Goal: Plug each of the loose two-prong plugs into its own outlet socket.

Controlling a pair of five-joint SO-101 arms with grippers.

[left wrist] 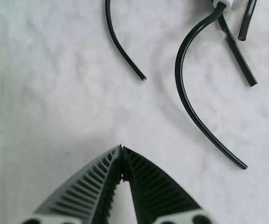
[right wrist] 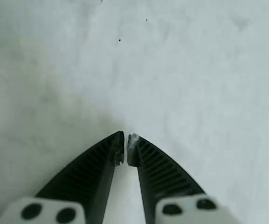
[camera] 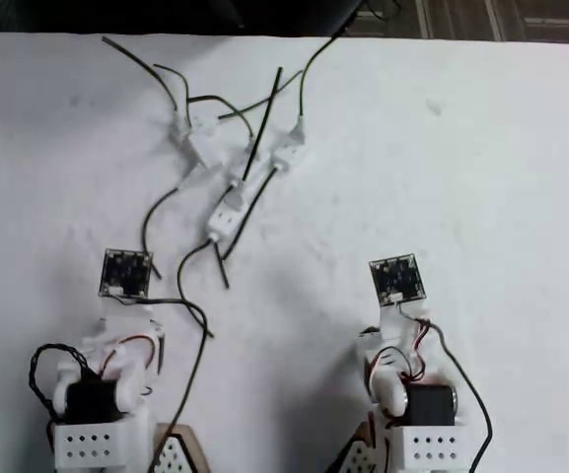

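Several white plugs and sockets [camera: 227, 212] with black cords lie tangled at the back middle of the white table [camera: 481, 168]; one pair [camera: 291, 146] sits at the cluster's right side. The left arm [camera: 126, 296] stands at the front left, short of the cluster. Its gripper [left wrist: 121, 150] is shut on nothing, with loose black cord ends [left wrist: 190, 102] and a bit of a white plug [left wrist: 225, 3] lying ahead of it. At the front right stands the right arm [camera: 398, 296]; its gripper [right wrist: 126, 140] is shut over bare table, holding nothing.
A black cord [camera: 195, 325] trails from the left arm's camera down past the arm to the front edge. Another cord [camera: 314, 54] runs off the back edge. Each arm's own wires [camera: 462, 384] loop beside its base.
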